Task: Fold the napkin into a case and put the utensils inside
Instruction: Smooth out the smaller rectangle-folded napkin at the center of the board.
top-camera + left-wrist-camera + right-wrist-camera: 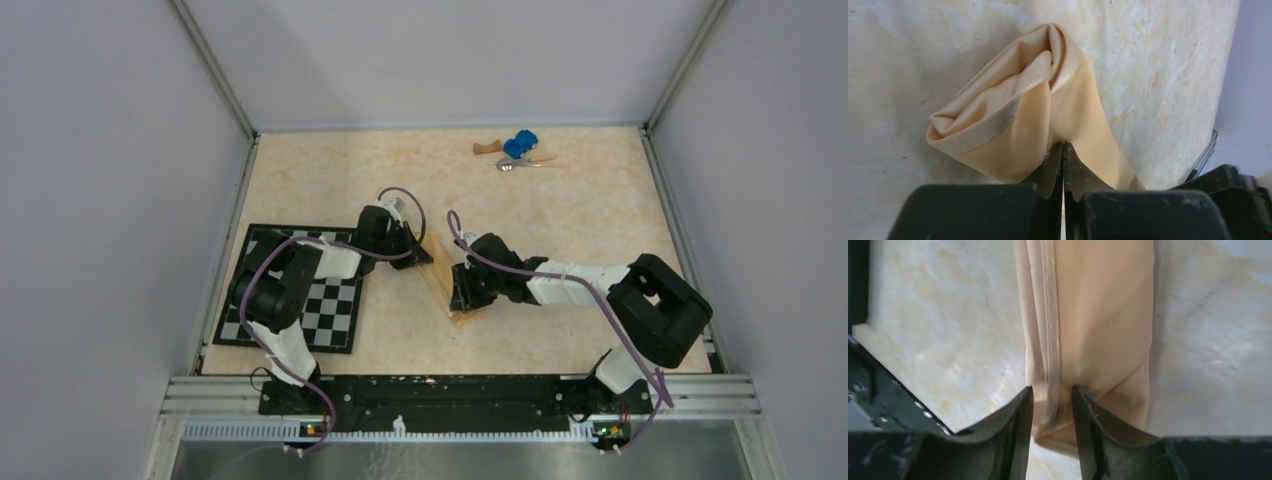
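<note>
Reading the overhead shot like a clock, with 12 at the far wall: the nearest thing is the checkered mat point(335, 310), down around 8 o'clock, with the left arm leaning across it.

A bit further in, pretty much dead centre of the table point(560, 230), is the napkin point(441, 280). It's folded into a long skinny layered strip, lying on a slant from roughly 11 to 5 o'clock. It sits at the mat's 3 o'clock and doesn't touch it.

The right gripper point(1052, 390) is at the near end of the strip. Its jaws are apart and straddle the hemmed edge, with cloth sitting in the gap between them, and it doesn't look squeezed to me. The rest of the strip runs straight away from it, flat on the tabletop.

The left gripper point(1064, 147) is at the far end, and that one's clamped tight, with a bit of napkin pinched between the tips. In its own camera that end looks bunched and rolled up, with a stitched hem curling round the open mouth of the roll.

Way out back at about 1 o'clock, well apart from the napkin, there's a shiny spoon point(512, 164) lying flat. A blue toy car point(520, 144) is just behind it, and a wooden block point(486, 148) sits at the car's 9 o'clock. Everything back there is too small to see in more detail.
</note>
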Controlling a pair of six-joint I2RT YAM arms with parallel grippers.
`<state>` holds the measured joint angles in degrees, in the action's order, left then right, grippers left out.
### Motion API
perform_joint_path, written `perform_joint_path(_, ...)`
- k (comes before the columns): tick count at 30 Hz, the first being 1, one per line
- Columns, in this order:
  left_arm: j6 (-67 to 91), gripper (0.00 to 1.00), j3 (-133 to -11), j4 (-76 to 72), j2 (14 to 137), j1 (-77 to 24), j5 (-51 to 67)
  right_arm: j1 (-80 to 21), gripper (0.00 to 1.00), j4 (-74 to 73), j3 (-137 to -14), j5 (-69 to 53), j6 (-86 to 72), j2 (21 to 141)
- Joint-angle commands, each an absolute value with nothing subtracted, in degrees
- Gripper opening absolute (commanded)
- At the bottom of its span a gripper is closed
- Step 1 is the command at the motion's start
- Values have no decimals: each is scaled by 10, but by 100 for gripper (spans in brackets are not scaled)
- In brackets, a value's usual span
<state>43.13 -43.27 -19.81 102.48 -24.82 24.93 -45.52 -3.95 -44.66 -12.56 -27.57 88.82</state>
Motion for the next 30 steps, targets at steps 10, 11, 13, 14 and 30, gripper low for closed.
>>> perform_joint_path(10,395,0,-407,-159,1044,-237,219,-527,40,-163,-560,21,-217,892)
perform_joint_path(11,395,0,-405,-161,1043,-237,219,-527,41,-164,-574,20,-216,907)
perform_joint_path(13,395,0,-404,-162,1044,-236,219,-526,42,-150,-583,9,-221,935)
perform_joint_path(14,394,0,-404,-163,1045,-236,220,-527,42,-140,-578,4,-227,946)
perform_joint_path(30,385,0,-403,-172,1051,-230,246,-600,71,-227,-569,125,-184,899)
